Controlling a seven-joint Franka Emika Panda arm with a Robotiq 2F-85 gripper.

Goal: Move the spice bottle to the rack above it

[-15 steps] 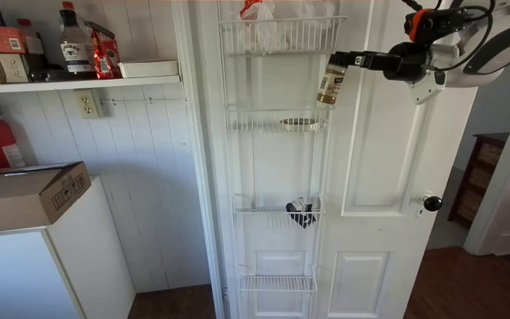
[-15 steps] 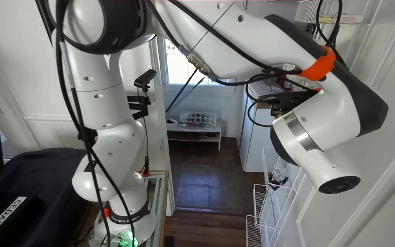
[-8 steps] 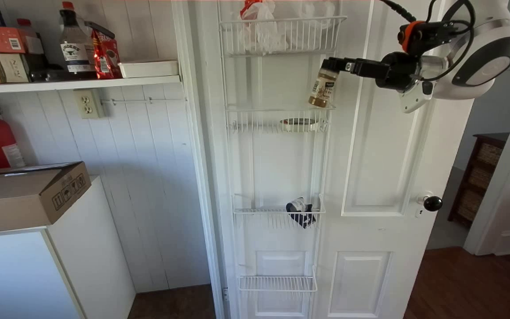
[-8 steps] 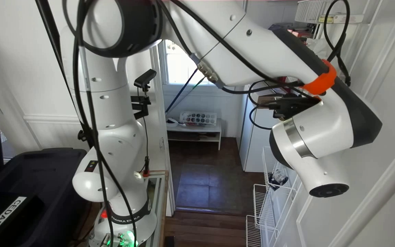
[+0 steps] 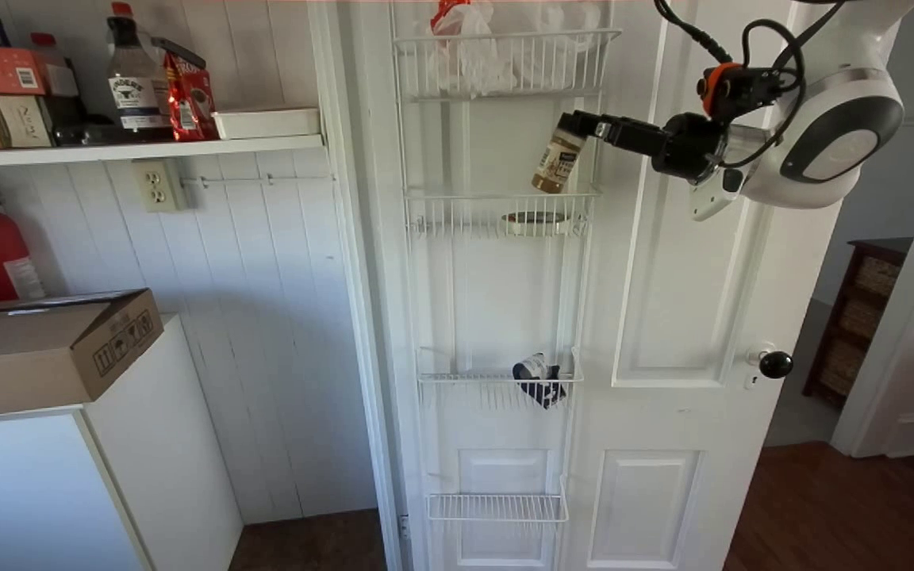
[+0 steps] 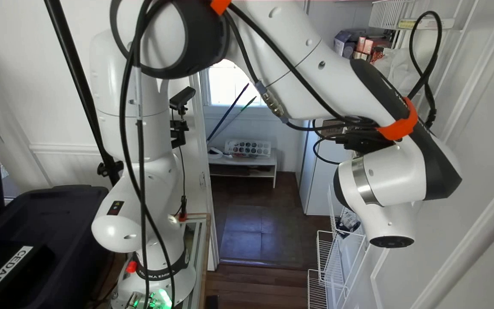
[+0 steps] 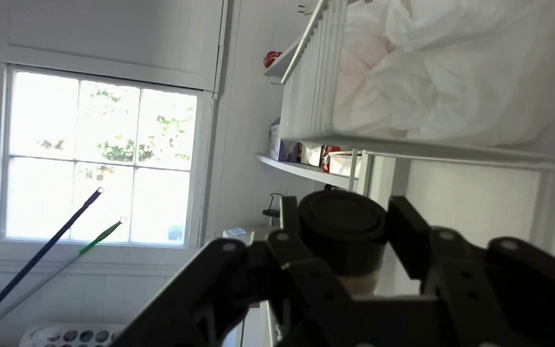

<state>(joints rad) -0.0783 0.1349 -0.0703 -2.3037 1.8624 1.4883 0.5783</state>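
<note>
Gripper (image 5: pixel 576 124) — fingers (image 7: pixel 405 231) clamped on the black cap of the spice bottle (image 5: pixel 557 163). Wrist view agrees: the cap (image 7: pixel 342 217) sits between the two fingers, one on either side.

Bottle held in the air, tilted: cap up and to the right of the view, base down and to the left, label showing. In an exterior view its base appears just above the top rail of the rack (image 5: pixel 465 196), in the right half of that tier. Cannot tell whether it is over the rack or in front of it.

Rack carries a flat round item (image 5: pixel 536 225), lower than the bottle. Next up: a deeper wire basket (image 5: pixel 552 33) with plastic bags (image 5: pixel 477 63); bags also at upper right in the wrist view. Further down: a lower tier (image 5: pixel 465 378) with a crumpled dark-and-white packet (image 5: pixel 538 381). All on a white door (image 5: pixel 679 333).

Arm (image 6: pixel 337 81), in an exterior view, reaches across towards the door — gripper there mostly hidden behind it.

Wrist view, left side: window (image 7: pixel 104 154), two poles (image 7: pixel 41 254) in front of it. Left of the door: cardboard box (image 5: pixel 36 349) on a white cabinet (image 5: pixel 163 428).
</note>
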